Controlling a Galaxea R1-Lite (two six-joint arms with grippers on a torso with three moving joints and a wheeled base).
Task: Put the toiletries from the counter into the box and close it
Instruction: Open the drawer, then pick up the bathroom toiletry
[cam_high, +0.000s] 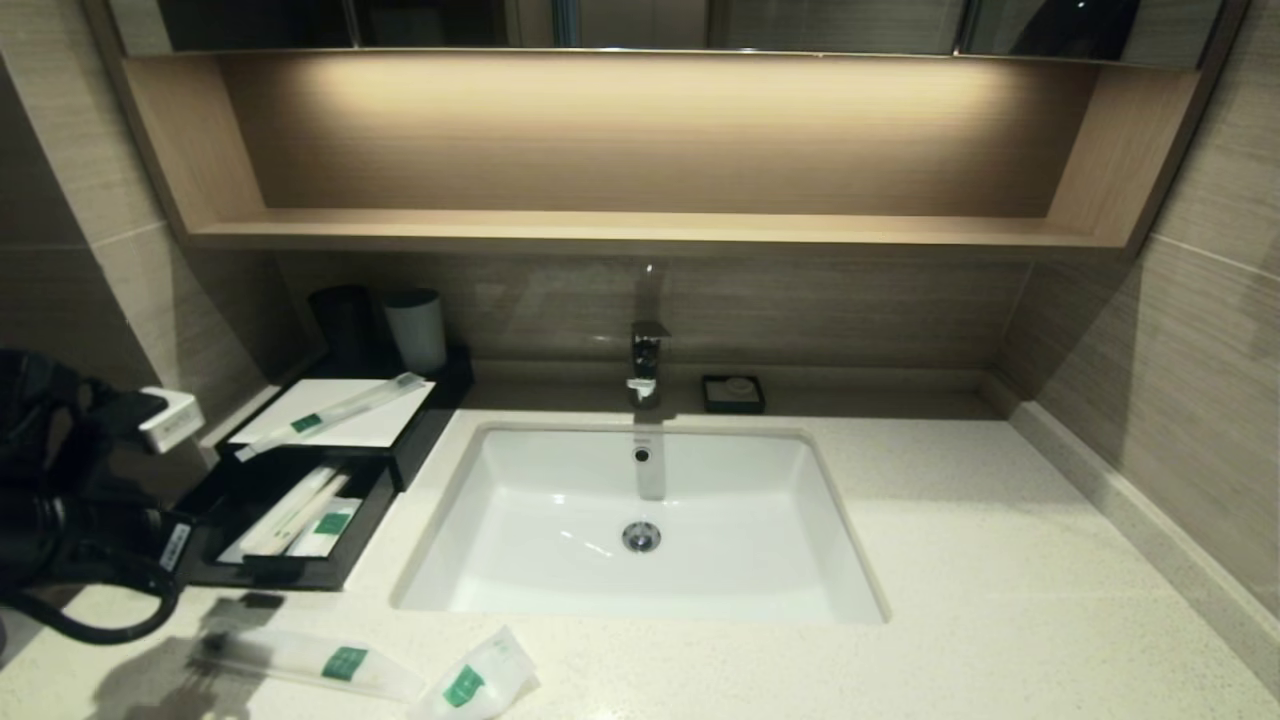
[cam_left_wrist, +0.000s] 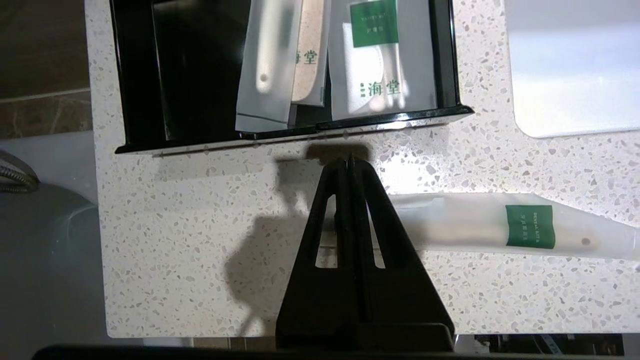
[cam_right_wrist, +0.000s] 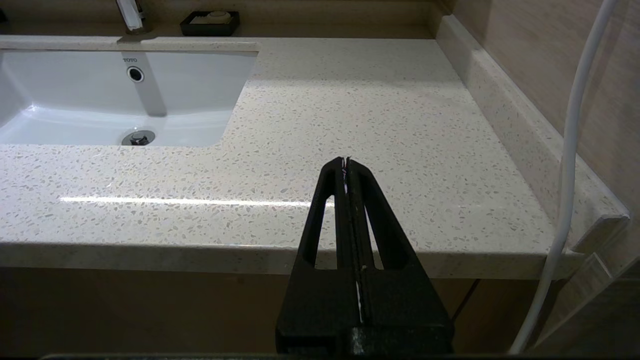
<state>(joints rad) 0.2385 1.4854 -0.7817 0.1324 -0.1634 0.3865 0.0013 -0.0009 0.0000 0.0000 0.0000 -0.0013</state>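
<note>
Two sachets, a long one and a short one, lie on the tabletop in front of the box, whose drawer stands pulled out with sachets inside, while a third sachet rests on the box's white top. My left end effector hangs over the long sachet's end with fingers pressed together and apparently empty, so I'd fear it skidding the slick film across the polished speckled stone toward the sink. The right end effector, also pressed together, idles off the front edge near the tiled wall.
</note>
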